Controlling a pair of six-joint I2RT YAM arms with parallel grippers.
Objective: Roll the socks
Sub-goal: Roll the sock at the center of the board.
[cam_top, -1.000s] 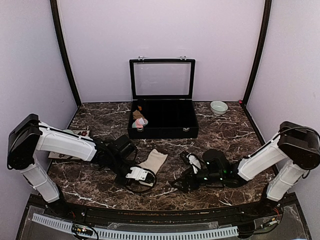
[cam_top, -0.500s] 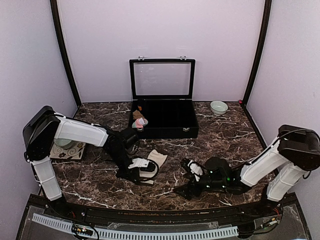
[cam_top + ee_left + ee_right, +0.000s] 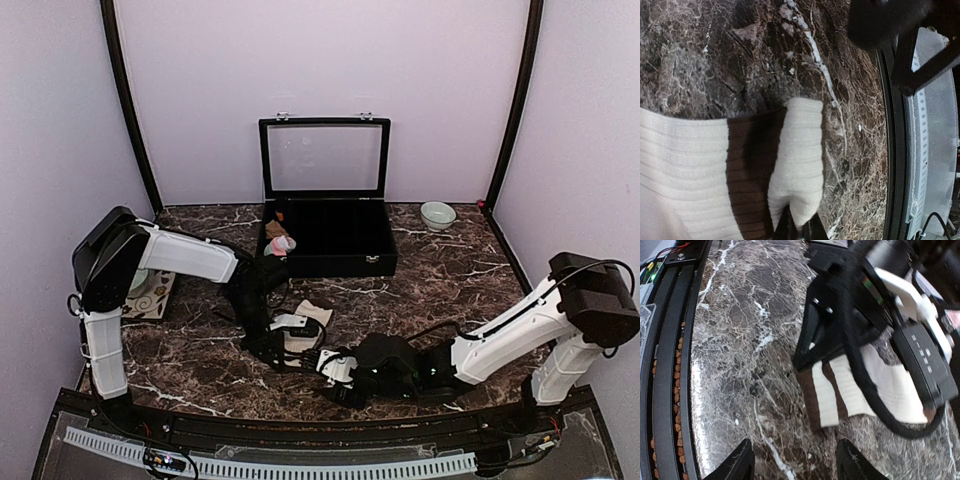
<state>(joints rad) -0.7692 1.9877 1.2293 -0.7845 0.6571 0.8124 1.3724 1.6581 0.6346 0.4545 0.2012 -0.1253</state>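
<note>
- Cream sock (image 3: pixel 310 320): one, soft ribbed knit, cream with two dark brown bands near one end. It lies flat on the counter (image 3: pixel 450 275), in front of the black box (image 3: pixel 330 266).
- Left hand (image 3: pixel 796 229): clenched on the sock's rounded cream tip, which is folded back over a brown band.
- Right hand (image 3: pixel 795 460): released, its two black fingers spread wide just above the counter near the sock's banded end, with only bare stone between them.
- Pink sock (image 3: pixel 282 243): one small bunched lump at the left end of the box.
- Counter: glossy dark brown marble pattern with white veins.
- Box: one, rectangular, its glass-paned lid standing upright.
- Bowl (image 3: pixel 437 214): one, small, round and pale, to the right of the box and well apart from it.
</note>
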